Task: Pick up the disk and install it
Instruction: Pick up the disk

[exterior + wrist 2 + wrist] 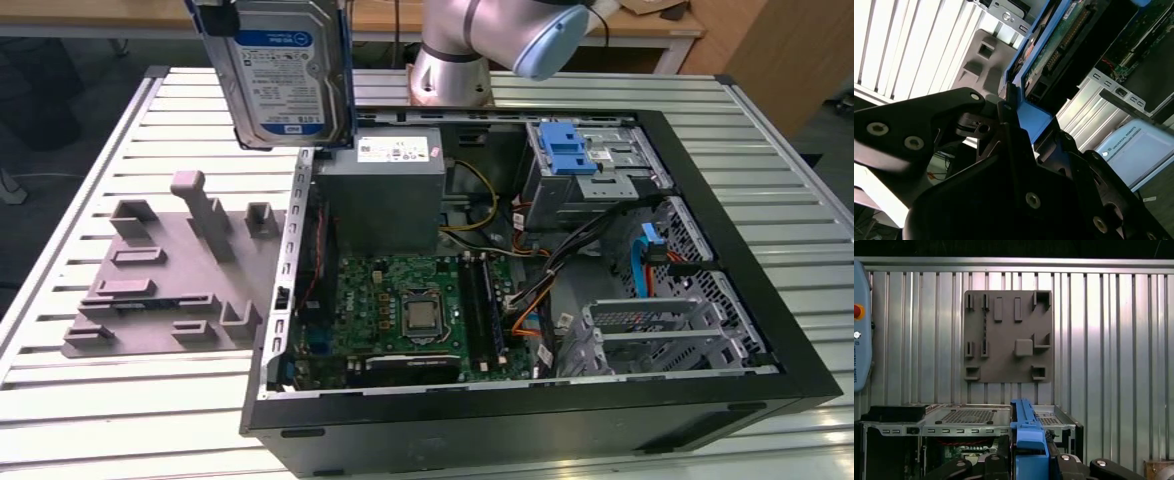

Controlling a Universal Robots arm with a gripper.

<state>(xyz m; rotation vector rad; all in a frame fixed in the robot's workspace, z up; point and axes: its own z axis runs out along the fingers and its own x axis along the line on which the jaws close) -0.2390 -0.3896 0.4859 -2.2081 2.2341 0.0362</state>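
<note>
Pincer [1012, 106] seemingly tight on disk [287, 70] edge

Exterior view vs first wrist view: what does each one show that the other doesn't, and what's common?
Exterior view: the disk's labelled face, held upright; the open case interior laid out, with motherboard and blue-latched cage. First wrist view: the end effector shut on the disk's blue frame, seen edge-on; a pendant with a red button. Both: disk, case, slatted table, grey fixture plate.
</note>
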